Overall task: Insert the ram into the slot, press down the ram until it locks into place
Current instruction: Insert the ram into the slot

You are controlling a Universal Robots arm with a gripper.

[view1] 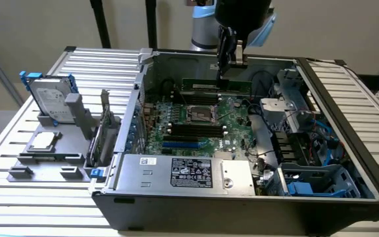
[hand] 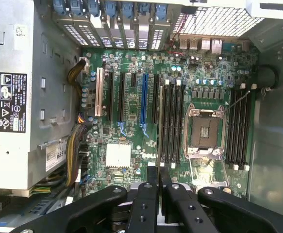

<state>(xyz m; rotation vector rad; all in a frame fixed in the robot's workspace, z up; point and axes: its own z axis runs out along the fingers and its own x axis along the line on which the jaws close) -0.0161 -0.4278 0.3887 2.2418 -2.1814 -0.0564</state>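
Ram: the ram (view1: 216, 85) is a long green stick, set on edge and level. It hangs in the air inside the open case (view1: 347, 98), above the motherboard (view1: 232, 116), and sits in no socket.
Gripper: the gripper (view1: 224, 74) reaches straight down and is pinched on the ram's upper edge, near mid-length. In the wrist view its two fingers (hand: 148, 204) stand almost together, with a thin gap between them.
Why held so: a grip at the middle of the top edge keeps the stick balanced and leaves the contact edge free, facing the board (my reading of the hold).
Slot: the slot (hand: 170, 124) is one of several parallel black sockets beside the CPU socket (hand: 204, 132). I cannot tell which one is meant. All look empty, with pale clips at their ends.
Ram to slot: they are apart, the ram above. Its long axis appears to run the same way as the sockets.
Task state: the ram is not seated and not yet pressed down.
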